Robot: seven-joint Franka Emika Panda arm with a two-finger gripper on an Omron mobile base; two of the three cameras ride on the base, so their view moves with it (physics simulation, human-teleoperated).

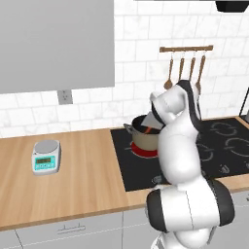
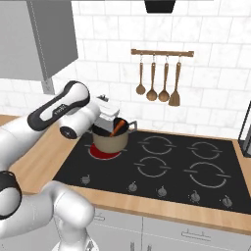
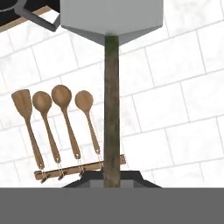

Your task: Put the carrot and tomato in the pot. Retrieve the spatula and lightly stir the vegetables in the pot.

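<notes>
Spatula [image 3: 111,109] shows a flat grey squarish blade on a thin dark handle, which the hand [image 3: 111,183] grips closed. Blade dips into the tan pot [image 2: 111,139] beside the orange carrot [image 2: 116,127]. No writing is legible.

The white arm rises from the base, bends at a dark elbow joint and reaches forward, the forearm folded back over the upper links. The hand is rolled over, so that the room appears upside down from the hand camera. The gripper [image 3: 111,181] is closed, its jaws drawn together on the thin dark handle of the spatula [image 3: 111,26], whose grey blade extends straight ahead of the fingertips, away from the hand.
</notes>
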